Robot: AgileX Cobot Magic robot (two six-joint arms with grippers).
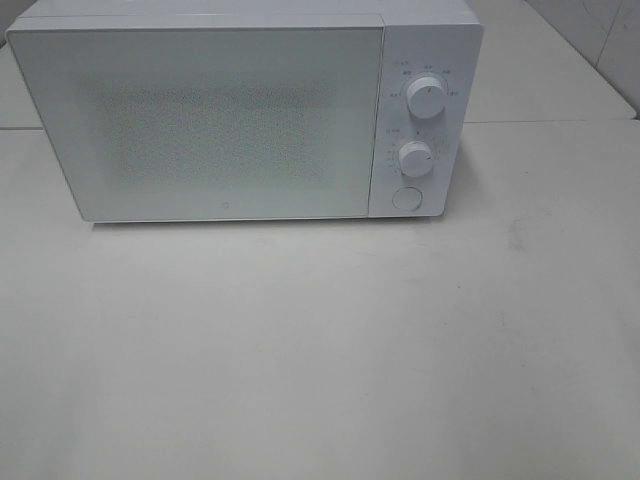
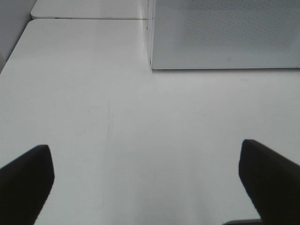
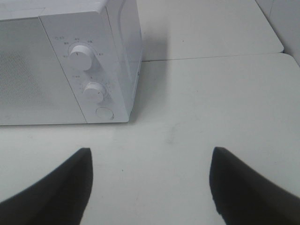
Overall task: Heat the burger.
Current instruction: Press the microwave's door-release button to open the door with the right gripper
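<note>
The left claw [image 2: 145, 154] was spread wide with nothing between its fingers, over the white table [image 2: 93, 93] near the microwave [image 2: 225, 37]. The right claw [image 3: 151, 154] was spread and empty too, low over the table before the microwave's upper knob [image 3: 80, 54], lower knob [image 3: 95, 90] and round button [image 3: 104, 113]. The microwave door [image 1: 200, 120] was closed, and where the burger lay could not be told
</note>
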